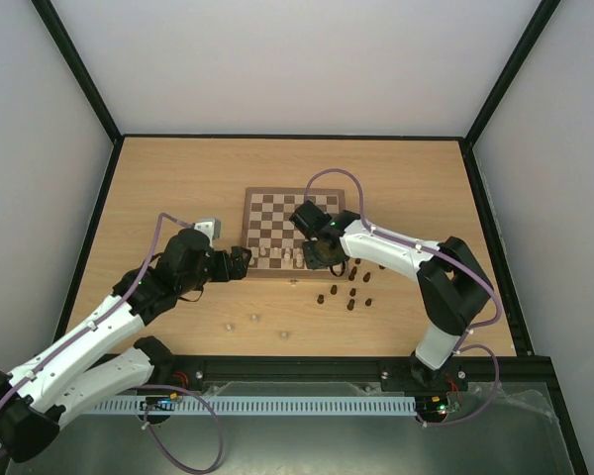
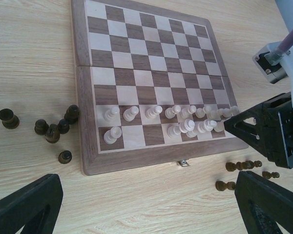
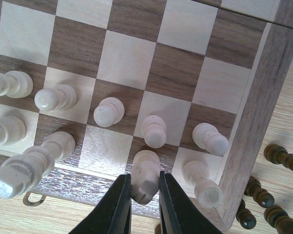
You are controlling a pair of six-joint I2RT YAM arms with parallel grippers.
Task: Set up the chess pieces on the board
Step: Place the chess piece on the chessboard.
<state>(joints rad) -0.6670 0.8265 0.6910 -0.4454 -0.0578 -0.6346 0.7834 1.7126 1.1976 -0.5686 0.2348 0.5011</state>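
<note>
The board (image 1: 277, 210) lies mid-table, with cream chess pieces (image 2: 156, 111) standing in its two near rows. My right gripper (image 3: 145, 195) is shut on a cream piece (image 3: 145, 176) standing on a dark square of the nearest row, second from the board's right edge. Other cream pieces (image 3: 154, 130) stand close around it. In the top view the right gripper (image 1: 322, 252) is over the board's near right corner. My left gripper (image 2: 146, 204) hangs open and empty over bare table just off the board's near edge, and shows in the top view (image 1: 240, 262) by the near left corner.
Dark pieces (image 1: 351, 292) are scattered on the table right of the board, all standing upright (image 3: 278, 158). More dark pieces (image 2: 52, 131) stand in the left wrist view. A few cream pieces (image 1: 254, 319) lie loose on the near table. A small metal latch (image 2: 183, 163) sticks out of the board's near edge.
</note>
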